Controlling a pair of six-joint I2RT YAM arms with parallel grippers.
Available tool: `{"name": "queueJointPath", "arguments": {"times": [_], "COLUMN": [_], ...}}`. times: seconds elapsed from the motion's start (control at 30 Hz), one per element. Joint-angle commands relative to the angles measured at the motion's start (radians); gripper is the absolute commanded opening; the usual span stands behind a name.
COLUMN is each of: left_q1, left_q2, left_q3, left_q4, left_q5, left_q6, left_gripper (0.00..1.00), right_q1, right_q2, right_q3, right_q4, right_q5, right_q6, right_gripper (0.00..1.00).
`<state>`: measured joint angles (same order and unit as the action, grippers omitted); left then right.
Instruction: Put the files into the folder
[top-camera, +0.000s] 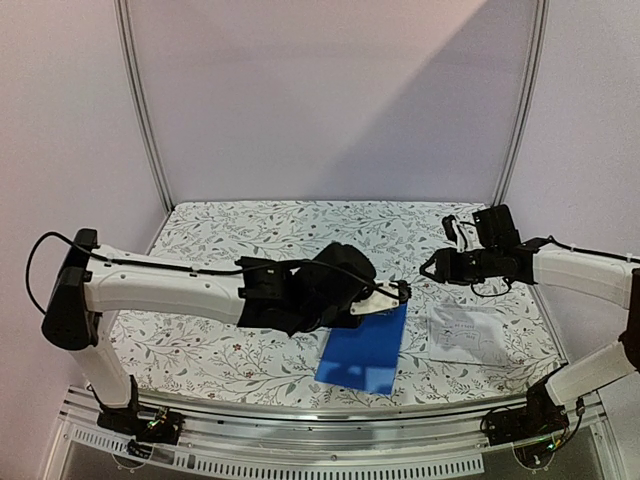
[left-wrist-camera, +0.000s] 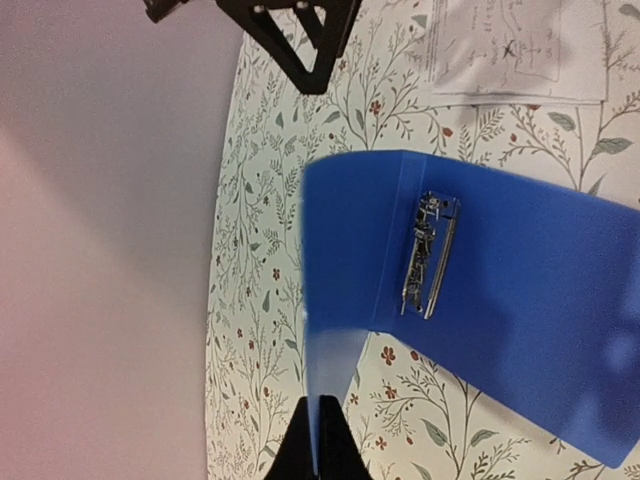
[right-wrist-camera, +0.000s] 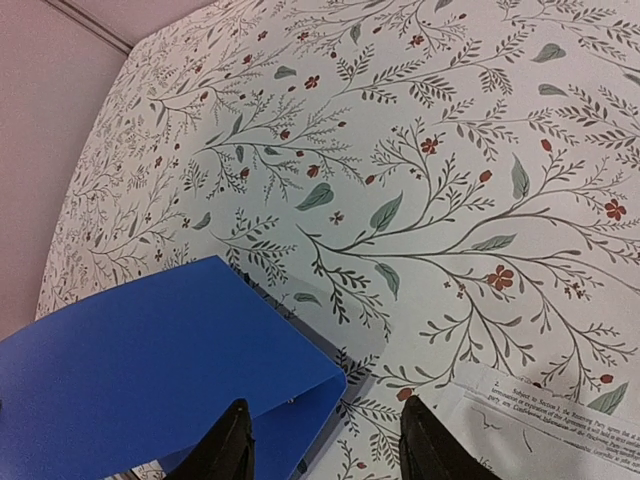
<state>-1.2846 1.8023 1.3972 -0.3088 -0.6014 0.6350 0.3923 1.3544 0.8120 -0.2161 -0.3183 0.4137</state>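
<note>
blue plastic ring binder (left-wrist-camera: 500, 300) lies open on the floral tabletop (top-camera: 230, 235), metal clip (left-wrist-camera: 430, 255) exposed, its cover edge pinched by the left fingers (left-wrist-camera: 298, 455). the white printed sheet (top-camera: 468, 333) lies just beside it, and the right fingers (right-wrist-camera: 228, 448) are parted and empty.

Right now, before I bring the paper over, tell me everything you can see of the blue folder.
The folder is a bright blue ring binder of thin, smooth plastic, slightly translucent at the edge. It lies open on the floral tablecloth, its back panel flat and its metal ring clip exposed near the hinge. The cover is raised off the cloth, its edge pinched in the shut left claw. No paper is in it.
</note>
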Motion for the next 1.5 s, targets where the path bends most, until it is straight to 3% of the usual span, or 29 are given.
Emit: {"name": "queueJointPath", "arguments": {"times": [0.0,0.1,0.2,0.37,0.5,0.63,0.77,0.87,0.97,1.07,1.2,1.47], "left_q1": [0.005,0.015,0.022,0.049,0.108,0.155,0.211,0.304,0.403,0.465,0.549,0.684], "left_q2": [0.068,0.101,0.124,0.153,0.167,0.154,0.122,0.095,0.063,0.002,-0.122,-0.392], "left_q3": [0.125,0.224,0.323,0.466,0.581,0.619,0.628,0.622,0.563,0.431,0.247,-0.203], "left_q4": [-0.144,-0.257,-0.351,-0.512,-0.62,-0.661,-0.668,-0.667,-0.623,-0.516,-0.378,-0.085], "left_q5": [-0.07,-0.054,-0.048,0.046,0.158,0.248,0.319,0.518,0.769,0.912,0.997,1.101], "left_q6": [-0.08,-0.169,-0.267,-0.407,-0.54,-0.612,-0.709,-0.827,-0.949,-1.059,-1.179,-1.405], "left_gripper": [0.0,0.0,0.0,0.0,0.0,0.0,0.0,0.0,0.0,0.0,0.0,0.0], "right_q1": [0.002,0.002,0.008,0.014,0.016,0.016,0.016,0.017,0.023,0.048,0.11,0.195], "right_q2": [-0.041,-0.08,-0.086,-0.022,-0.052,-0.066,-0.073,-0.083,-0.087,-0.057,0.051,0.225], "right_q3": [0.014,-0.014,-0.01,0.036,0.048,0.129,0.154,0.165,0.163,0.163,0.185,0.231], "right_q4": [0.018,0.047,0.044,0.002,0.005,-0.074,-0.044,0.011,0.092,0.16,0.18,0.195], "right_q5": [-0.004,0.012,0.006,-0.035,0.024,0.119,0.068,0.028,-0.016,-0.069,-0.107,-0.12], "right_q6": [-0.008,0.01,0.012,-0.008,-0.005,-0.068,-0.068,-0.066,-0.048,-0.016,-0.004,-0.03], "right_gripper": [0.48,0.49,0.63,0.71,0.74,0.77,0.78,0.79,0.79,0.76,0.66,0.58]}}
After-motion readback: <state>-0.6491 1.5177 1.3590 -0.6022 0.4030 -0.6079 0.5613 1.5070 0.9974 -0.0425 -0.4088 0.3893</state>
